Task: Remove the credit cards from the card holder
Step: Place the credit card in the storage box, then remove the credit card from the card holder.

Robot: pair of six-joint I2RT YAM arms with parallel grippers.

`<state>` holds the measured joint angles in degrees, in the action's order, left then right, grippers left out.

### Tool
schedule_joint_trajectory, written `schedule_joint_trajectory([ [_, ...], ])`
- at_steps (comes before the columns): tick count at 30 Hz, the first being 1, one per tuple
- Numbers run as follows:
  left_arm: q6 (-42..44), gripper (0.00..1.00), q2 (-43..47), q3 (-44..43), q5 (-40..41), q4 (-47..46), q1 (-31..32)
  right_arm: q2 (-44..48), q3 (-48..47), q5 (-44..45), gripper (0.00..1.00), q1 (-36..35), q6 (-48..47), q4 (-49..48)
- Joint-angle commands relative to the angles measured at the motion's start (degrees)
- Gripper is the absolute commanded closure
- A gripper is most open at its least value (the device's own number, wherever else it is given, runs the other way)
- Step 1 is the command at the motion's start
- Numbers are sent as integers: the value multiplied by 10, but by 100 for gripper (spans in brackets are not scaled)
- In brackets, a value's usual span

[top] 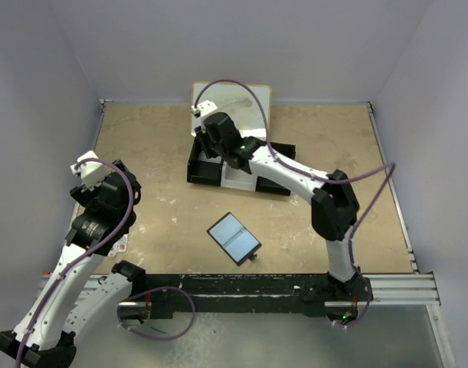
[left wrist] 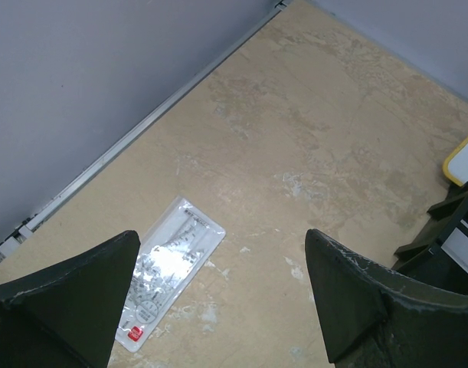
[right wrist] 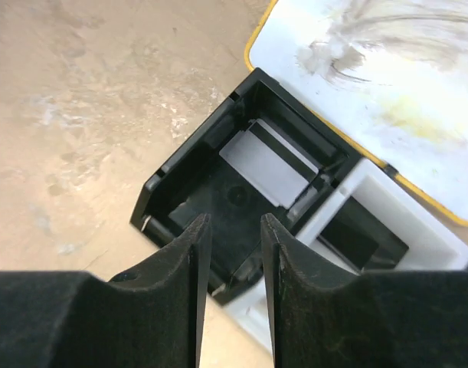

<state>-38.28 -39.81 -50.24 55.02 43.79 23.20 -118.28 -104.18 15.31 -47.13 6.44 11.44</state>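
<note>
Landmark: tray [top: 199, 178] | behind, touching: board [top: 253, 103] | in front, apart: card holder [top: 234, 238] | far left-front: packet [left wrist: 168, 268] | inside left compartment: card [right wrist: 264, 165]

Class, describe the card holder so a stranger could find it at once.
On the tan table, look at its near middle, in front of the black-and-white tray. The card holder lies open there: a small black-edged bifold with a shiny grey-blue inside, far smaller than the tray.

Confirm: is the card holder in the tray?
No, the card holder lies open on the table, apart from the tray.
</note>
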Motion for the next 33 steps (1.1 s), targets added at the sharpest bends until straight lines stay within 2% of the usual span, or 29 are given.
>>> schedule_joint_trajectory([
  [1,11,13,0,1,0,-20,-4,112,120,-7,63,-1,81,-79],
  [7,12,13,-3,2,0,-20,-4,247,293,-10,56,-3,192,-114],
  [13,14,13,-9,2,-1,-21,-4,327,416,52,54,-40,315,-89],
  [17,12,13,-12,1,1,-19,-4,326,444,103,53,-80,392,-30],
  [21,12,13,-14,1,2,-19,-4,314,465,84,48,-104,423,-34],
  [33,12,13,-10,1,3,-18,-4,222,413,114,41,-152,527,51],
])
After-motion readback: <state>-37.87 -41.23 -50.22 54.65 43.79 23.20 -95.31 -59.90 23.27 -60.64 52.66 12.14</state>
